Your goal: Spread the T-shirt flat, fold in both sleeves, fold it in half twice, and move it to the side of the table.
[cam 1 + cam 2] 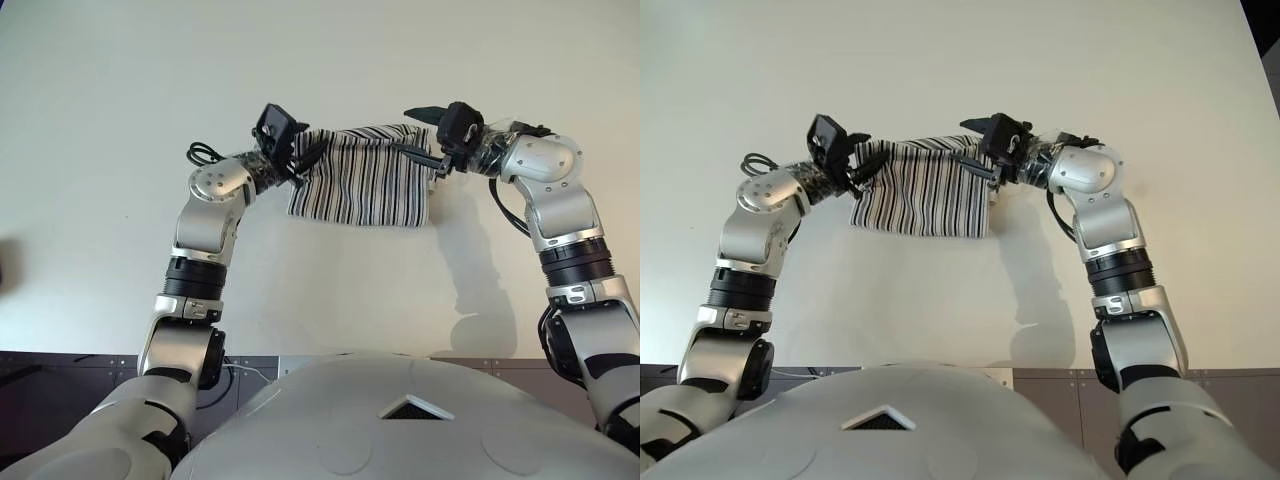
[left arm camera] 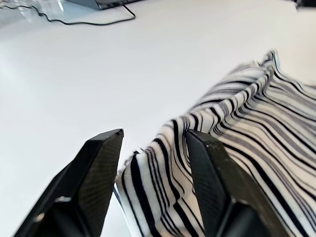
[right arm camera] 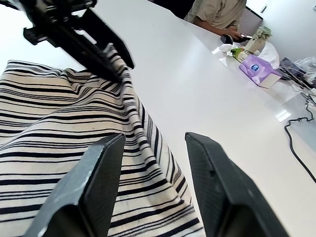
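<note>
- The striped T-shirt (image 1: 365, 185) lies folded into a compact rectangle on the white table (image 1: 120, 90), at 12 o'clock from the robot and between the two arms.
- The left gripper (image 2: 154, 140) sits at the shirt's 9 o'clock edge. Its jaws are about half open, with a rumpled fold of cloth between them.
- The right gripper (image 3: 155, 140) is at the shirt's 2 o'clock corner, jaws about half open over the fabric.
- A black cable (image 2: 89, 19) lies well apart on the table.

T-shirt (image 1: 362, 185): soft striped cloth, rumpled along one edge. Table (image 1: 120, 90): smooth white top, faint gloss noted. Fingers (image 2: 98, 168) of left gripper (image 2: 154, 136): black, weave-textured, matt finish recorded.
</note>
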